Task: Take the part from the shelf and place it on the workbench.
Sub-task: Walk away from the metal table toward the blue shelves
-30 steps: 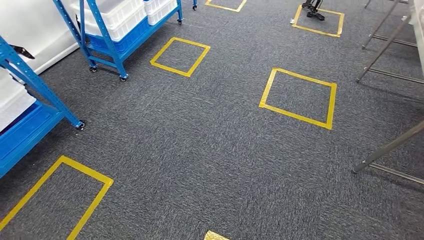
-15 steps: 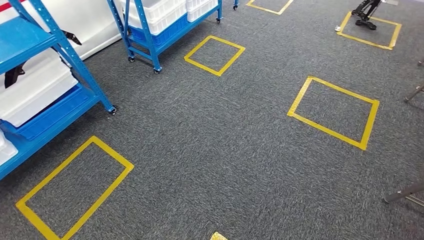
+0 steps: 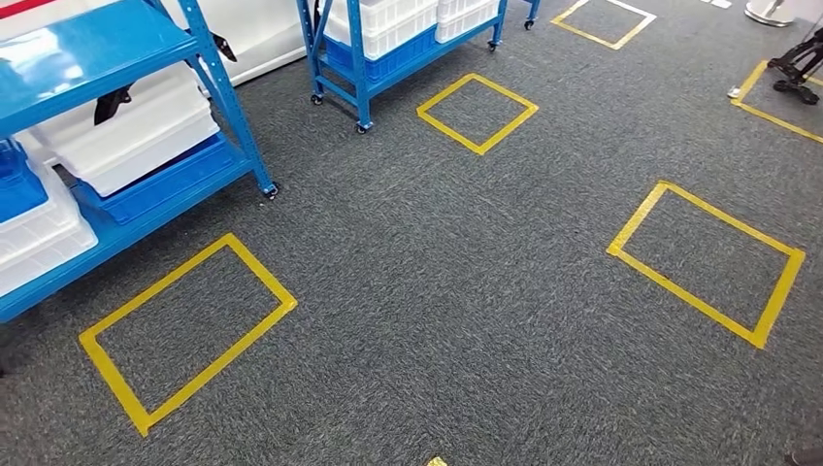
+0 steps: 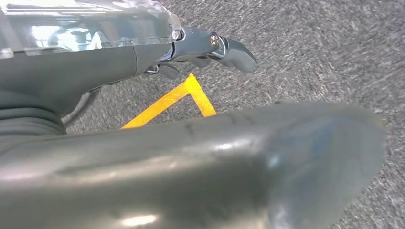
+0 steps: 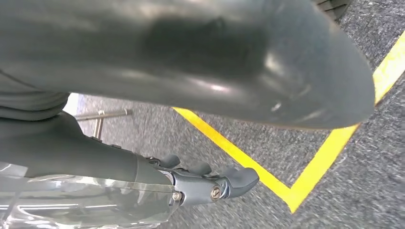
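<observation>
A blue shelf (image 3: pixel 219 89) stands at the left of the head view, with white bins (image 3: pixel 136 136) on its lower levels and a blue top board (image 3: pixel 87 53). A small dark thing (image 3: pixel 115 103) lies on one white bin; I cannot tell what it is. My left hand (image 4: pixel 200 157) hangs over the carpet, fingers (image 4: pixel 224 46) loosely stretched and holding nothing. My right hand (image 5: pixel 191 52) hangs the same way, its fingers (image 5: pixel 224 183) apart and empty.
A second blue shelf (image 3: pixel 360 58) on castors with white bins (image 3: pixel 383 21) stands farther back. Yellow tape squares mark the grey carpet: one beside the near shelf (image 3: pixel 264 270), one mid-floor (image 3: pixel 505 90), one at the right (image 3: pixel 733 218). A black stand (image 3: pixel 796 73) is at far right.
The camera has turned to the left: the whole floor has shifted right in the picture and more of the near blue shelf and its bins has come into view.
</observation>
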`<state>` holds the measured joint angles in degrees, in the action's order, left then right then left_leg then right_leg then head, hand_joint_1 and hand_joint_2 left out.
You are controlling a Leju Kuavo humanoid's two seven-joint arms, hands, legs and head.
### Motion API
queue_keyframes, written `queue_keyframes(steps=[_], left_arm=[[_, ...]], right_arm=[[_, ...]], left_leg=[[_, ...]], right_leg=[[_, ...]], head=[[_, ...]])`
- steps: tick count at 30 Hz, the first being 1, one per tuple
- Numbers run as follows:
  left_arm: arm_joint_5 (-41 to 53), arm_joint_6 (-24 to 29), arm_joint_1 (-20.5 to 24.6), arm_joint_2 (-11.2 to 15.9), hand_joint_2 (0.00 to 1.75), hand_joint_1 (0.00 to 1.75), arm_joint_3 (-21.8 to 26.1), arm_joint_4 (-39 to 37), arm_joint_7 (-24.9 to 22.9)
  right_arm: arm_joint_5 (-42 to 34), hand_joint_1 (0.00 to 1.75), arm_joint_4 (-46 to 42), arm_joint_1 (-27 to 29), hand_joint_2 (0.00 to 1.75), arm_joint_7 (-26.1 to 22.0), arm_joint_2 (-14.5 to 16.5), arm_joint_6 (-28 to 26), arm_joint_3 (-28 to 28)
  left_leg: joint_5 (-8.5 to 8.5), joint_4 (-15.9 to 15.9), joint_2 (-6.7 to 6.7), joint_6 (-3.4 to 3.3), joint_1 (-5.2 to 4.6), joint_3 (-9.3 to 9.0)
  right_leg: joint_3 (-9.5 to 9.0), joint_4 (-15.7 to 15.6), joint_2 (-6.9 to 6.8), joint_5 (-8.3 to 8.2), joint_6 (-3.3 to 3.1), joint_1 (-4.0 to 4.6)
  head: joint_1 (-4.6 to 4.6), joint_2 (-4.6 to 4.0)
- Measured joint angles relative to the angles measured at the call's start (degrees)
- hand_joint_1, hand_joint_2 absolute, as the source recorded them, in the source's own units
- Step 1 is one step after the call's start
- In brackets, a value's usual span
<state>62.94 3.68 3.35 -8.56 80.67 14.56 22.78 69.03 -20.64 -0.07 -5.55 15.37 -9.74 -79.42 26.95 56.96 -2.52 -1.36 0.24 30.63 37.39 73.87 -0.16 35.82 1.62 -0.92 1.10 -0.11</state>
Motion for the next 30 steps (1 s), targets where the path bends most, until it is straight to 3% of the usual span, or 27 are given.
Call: queue_keyframes(steps=[1,3,5,6,8,10,12,14,15,17,19,21,23,25,27,29,30], left_arm=[[0.0,0.0,0.0,0.0,0.00,0.00,0.0,0.0,-0.1],[0.1,0.2,0.0,-0.2,0.00,0.00,0.0,0.0,-0.2],[0.2,0.4,0.1,-0.2,0.00,0.00,0.0,0.0,-0.3],[0.2,0.6,0.1,-0.2,0.00,0.00,0.0,0.0,-0.3],[0.3,0.8,-0.1,-0.3,0.00,0.00,0.0,0.0,-0.3],[0.5,0.9,-0.1,-0.3,0.00,0.00,0.0,0.0,-0.4],[0.7,1.1,0.1,-0.3,0.00,0.00,0.0,0.0,-0.4],[0.9,1.7,0.1,-0.3,0.00,0.00,0.0,0.0,-0.3],[1.0,1.9,0.1,-0.3,0.00,0.00,0.0,0.0,-0.3],[1.1,2.1,-0.1,-0.3,0.00,0.00,0.0,0.0,-0.2],[1.2,2.5,0.0,-0.3,0.00,0.00,-0.1,0.0,0.0],[1.4,3.2,0.1,-0.3,0.00,0.00,-0.1,0.0,0.7],[1.7,3.8,-0.1,-0.3,0.00,0.00,-0.2,0.0,1.5],[1.8,4.2,-0.2,-0.4,0.00,0.00,-0.3,0.0,2.1],[1.9,4.4,0.0,-0.4,0.00,0.00,-0.4,0.0,2.4],[1.9,4.5,0.1,-0.5,0.00,0.00,-0.4,0.0,2.5],[1.9,4.5,0.0,-0.5,0.00,0.00,-0.5,0.0,2.5]], right_arm=[[0.1,0.00,-0.1,0.0,0.00,0.0,0.0,0.1,-0.1],[0.3,0.00,-0.3,0.1,0.00,0.0,0.0,0.3,-0.2],[0.4,0.00,-0.4,0.1,0.00,0.0,0.0,0.4,-0.5],[0.4,0.00,-0.5,0.1,0.00,0.0,0.1,0.5,-0.6],[0.5,0.00,-0.6,0.0,0.00,0.0,0.2,0.5,-0.8],[0.7,0.00,-0.8,0.1,0.00,0.0,0.4,0.5,-1.0],[0.8,0.00,-1.0,0.2,0.00,0.0,0.6,0.6,-1.2],[1.1,0.00,-1.1,0.2,0.00,0.0,0.7,0.7,-1.4],[1.2,0.00,-1.2,0.1,0.00,0.0,0.7,0.7,-1.5],[1.3,0.00,-1.3,0.0,0.00,0.0,0.8,0.7,-1.6],[1.4,0.00,-1.3,0.0,0.00,0.0,1.0,0.7,-1.6],[1.4,0.00,-1.4,-0.2,0.00,-0.1,1.1,0.7,-1.7],[1.5,0.00,-1.5,-0.5,0.00,-0.2,1.3,0.6,-2.0],[1.5,0.00,-1.6,-0.7,0.00,-0.3,1.4,0.6,-2.2],[1.6,0.00,-1.7,-0.6,0.00,-0.5,1.5,0.6,-2.5],[1.7,0.00,-1.8,-0.5,0.00,-0.6,1.5,0.6,-2.6],[1.7,0.00,-1.8,-0.4,0.00,-0.6,1.5,0.6,-2.6]], left_leg=[[0.06,0.1,-0.82,0.09,0.03,-0.10],[0.33,0.5,-2.36,0.52,0.01,-0.02],[0.50,0.9,-3.72,1.24,0.00,0.47],[0.47,1.0,-4.37,1.65,0.05,0.77],[0.44,1.1,-5.05,2.41,0.29,1.07],[2.08,3.6,-2.60,2.93,0.27,2.27],[5.64,10.3,0.73,3.29,0.29,5.54],[7.84,16.5,1.78,3.58,0.43,8.65],[7.39,17.0,2.00,3.64,0.46,8.88],[3.79,11.4,2.90,3.49,0.44,5.91],[1.00,4.0,5.03,2.85,0.10,2.05],[0.65,1.4,5.91,2.08,-0.36,0.95],[0.39,1.0,4.83,1.33,-0.37,0.95],[-0.10,0.4,3.83,0.58,-0.10,0.62],[-0.44,0.1,2.76,0.07,0.01,0.59],[-0.53,0.2,1.38,-0.12,-0.07,0.74],[-0.53,0.2,0.62,-0.12,-0.10,0.71]], right_leg=[[-0.91,-2.4,0.23,-2.02,-0.01,-0.09],[-4.08,-10.1,2.89,-6.12,-0.07,-0.43],[-5.81,-14.5,5.44,-7.49,-0.21,-0.62],[-5.89,-14.8,5.65,-7.26,-0.39,-0.53],[-6.09,-15.1,4.14,-7.40,-1.04,-0.50],[-6.41,-15.7,2.43,-7.55,-1.85,-0.60],[-6.53,-15.8,0.59,-7.46,-2.34,-0.38],[-6.55,-15.8,-1.27,-7.28,-2.51,-0.13],[-6.62,-15.7,-2.10,-7.17,-2.51,-0.08],[-6.99,-15.6,-3.56,-6.85,-2.33,-0.03],[-7.42,-15.6,-4.74,-6.46,-1.86,0.17],[-7.70,-15.6,-5.63,-6.21,-1.27,0.34],[-8.07,-15.6,-6.08,-6.05,-0.58,0.25],[-7.62,-14.0,-3.98,-4.69,0.07,0.06],[-4.71,-7.9,-0.97,-1.24,0.41,-0.10],[-1.01,-0.9,-0.04,1.26,0.57,-0.16],[-0.15,0.3,0.03,0.90,0.59,-0.16]], head=[[0.00,0.00],[-0.02,0.00],[0.03,0.00],[0.05,0.00],[0.05,0.00],[0.26,0.00],[0.48,0.00],[0.49,-0.01],[0.49,-0.01],[0.49,0.00],[0.46,0.00],[0.40,0.00],[0.41,0.00],[0.37,0.00],[0.30,0.00],[0.30,0.00],[0.29,0.00]])
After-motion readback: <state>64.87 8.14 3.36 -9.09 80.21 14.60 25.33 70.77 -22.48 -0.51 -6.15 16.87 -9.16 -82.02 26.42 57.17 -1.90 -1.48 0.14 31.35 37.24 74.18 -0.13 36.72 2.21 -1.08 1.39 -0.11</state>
